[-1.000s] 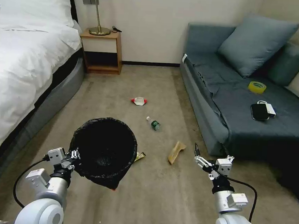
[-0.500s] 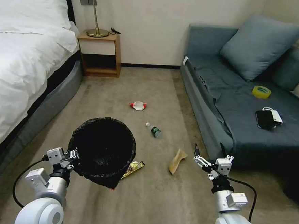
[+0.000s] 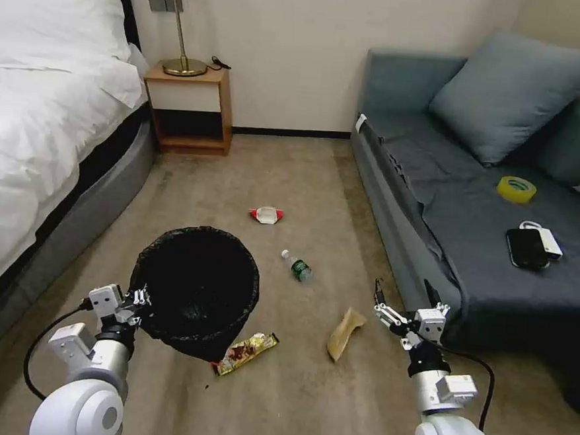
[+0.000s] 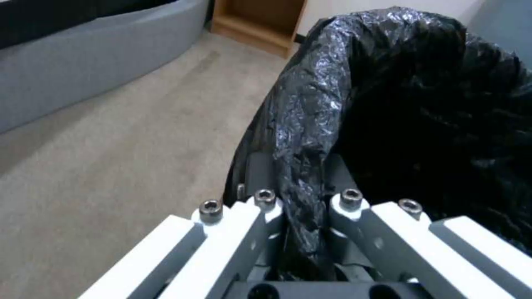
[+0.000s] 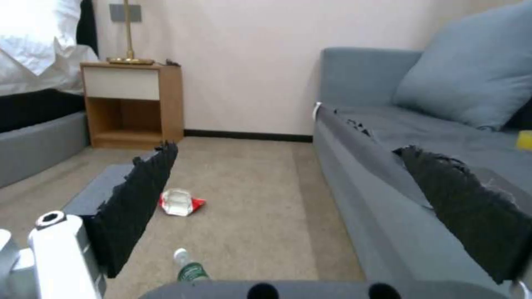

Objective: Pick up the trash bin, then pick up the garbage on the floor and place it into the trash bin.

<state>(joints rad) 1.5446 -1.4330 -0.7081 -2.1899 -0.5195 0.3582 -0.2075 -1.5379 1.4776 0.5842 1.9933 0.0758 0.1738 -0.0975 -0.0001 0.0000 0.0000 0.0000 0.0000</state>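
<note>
fingers (image 4: 260, 220) of the left gripper (image 3: 140, 298) are pinching the crinkly black liner at the rim of the small round trash bin (image 3: 195, 290), clamped on its 9 o'clock side and holding it above the tan carpet (image 3: 291, 390) at the lower left of the head view. at the bin's 5 o'clock, a gold-brown snack bar wrapper (image 3: 246, 353) is lying flat on the carpet, just beside the bin's bottom edge as seen from the head. at the bin's 1 o'clock, a crumpled red-white wrapper (image 3: 266, 214) is sitting well apart from it; a small clear bottle with a green label (image 3: 297, 266) is lying at the bin's 3 o'clock. a tan paper scrap (image 3: 345, 333) is lying at the bottle's 5 o'clock. near the scrap, at its 3 o'clock, the right gripper (image 3: 403, 298) is hovering with its dark-padded fingers (image 5: 139, 203) spread wide apart, holding nothing, close to the front of the grey-blue sofa (image 3: 446, 255).
</note>
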